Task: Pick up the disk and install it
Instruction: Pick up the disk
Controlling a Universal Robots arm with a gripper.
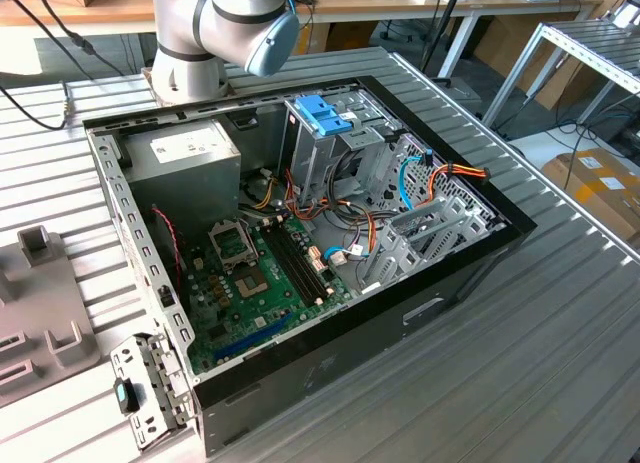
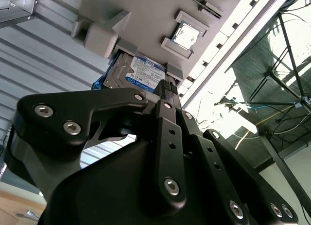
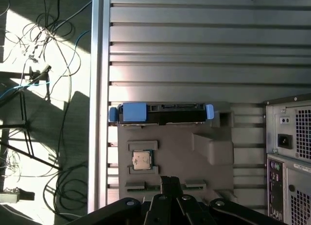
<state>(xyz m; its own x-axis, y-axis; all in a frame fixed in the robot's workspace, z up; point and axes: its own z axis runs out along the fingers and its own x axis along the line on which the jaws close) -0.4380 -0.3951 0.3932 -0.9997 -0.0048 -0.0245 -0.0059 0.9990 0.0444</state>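
Disk (image 3: 163,113) in grey holder (image 3: 177,152)

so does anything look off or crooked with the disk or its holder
Nothing stands out. The disk stands on edge, square in its slot at the end of the grey holder, blue rails intact. The chip sits flat in its pocket. The claw hangs apart from the disk. The open computer case has loose cables inside.

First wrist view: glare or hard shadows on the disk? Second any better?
First wrist view: the disk sits in even shade, no glare; sunlit floor beyond the table edge is blown out. Second wrist view: same floor washes out, disk label evenly lit, dark gripper in foreground.
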